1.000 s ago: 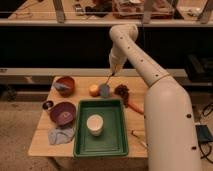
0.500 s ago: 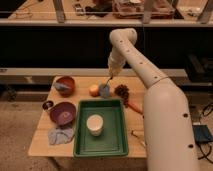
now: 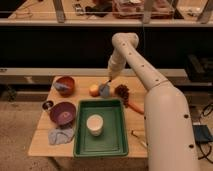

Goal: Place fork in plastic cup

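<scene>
The fork (image 3: 108, 82) hangs from the gripper (image 3: 110, 78) at the back of the table, a short dark sliver whose long axis runs steeply downward and a little to the left in the camera view, its lower end reaching the rim of the plastic cup (image 3: 104, 90); which end carries the tines cannot be told. The gripper's fingers are pressed together, pinching the fork's upper end, and the gripper sits directly above the blue-grey cup, at the end of a white arm that bends down from a raised elbow. The cup stands upright between an orange-yellow fruit (image 3: 94, 90), just beside it on the left, and a dark reddish spiky object (image 3: 121, 91) on the right. No writing, label or brand can be read on anything. The surface is a light wooden table (image 3: 42, 142). On it lie a green tray (image 3: 112, 145) holding a larger white cup (image 3: 94, 125), a purple bowl (image 3: 63, 113), a reddish bowl (image 3: 65, 85) with something bluish inside, a tiny metal cup (image 3: 48, 105), a crumpled blue-grey cloth (image 3: 60, 135), an orange carrot (image 3: 134, 106) and a pale thin utensil (image 3: 139, 138) near the front right edge. The floor is speckled, and behind the table runs a dark wall beneath a shelf with cluttered bins.
</scene>
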Robot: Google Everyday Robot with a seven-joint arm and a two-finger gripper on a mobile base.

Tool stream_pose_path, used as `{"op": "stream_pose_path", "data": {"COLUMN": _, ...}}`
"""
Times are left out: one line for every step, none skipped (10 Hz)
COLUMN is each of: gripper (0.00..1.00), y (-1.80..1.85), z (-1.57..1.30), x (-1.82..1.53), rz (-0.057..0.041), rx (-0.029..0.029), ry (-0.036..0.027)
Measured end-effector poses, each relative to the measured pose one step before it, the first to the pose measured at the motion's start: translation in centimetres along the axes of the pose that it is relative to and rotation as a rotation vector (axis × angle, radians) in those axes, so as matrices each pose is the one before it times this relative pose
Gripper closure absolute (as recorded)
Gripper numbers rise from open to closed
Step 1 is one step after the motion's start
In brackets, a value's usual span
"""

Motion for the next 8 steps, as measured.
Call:
{"op": "stream_pose_path", "data": {"gripper": 1.0, "y": -0.251, "z": 0.383, "x": -0.034, "rz": -0.00531, "rx": 0.00654, "ry": -0.00547}}
{"op": "stream_pose_path", "data": {"gripper": 0.98, "y": -0.21, "z": 0.541, "x": 0.016, "rz": -0.00375, "rx": 0.00824, "ry": -0.00643}}
{"op": "stream_pose_path", "data": {"gripper": 0.9, "y": 0.176, "z": 0.553, "x": -0.058, "rz": 0.00044, "rx": 0.00819, "ry": -0.00771}}
{"op": "stream_pose_path", "data": {"gripper": 0.8, "y": 0.119, "z": 0.271, "x": 0.001, "rz": 0.00042, "rx": 0.00594, "ry": -0.00327}}
{"op": "stream_pose_path", "data": {"gripper": 0.71, "y": -0.045, "z": 0.277, "x": -0.007, "rz": -0.00177, "rx": 0.00342, "ry": -0.0041}}
{"op": "stream_pose_path", "data": {"gripper": 0.61, "y": -0.181, "z": 0.315, "x": 0.025, "rz": -0.00279, "rx": 0.00235, "ry": -0.00249}}
{"op": "stream_pose_path", "data": {"gripper": 0.48, "y": -0.014, "z": 0.285, "x": -0.02, "rz": 0.0002, "rx": 0.00249, "ry": -0.00146}}
{"op": "stream_pose_path", "data": {"gripper": 0.4, "y": 0.058, "z": 0.131, "x": -0.064, "rz": 0.00013, "rx": -0.00027, "ry": -0.00149}}
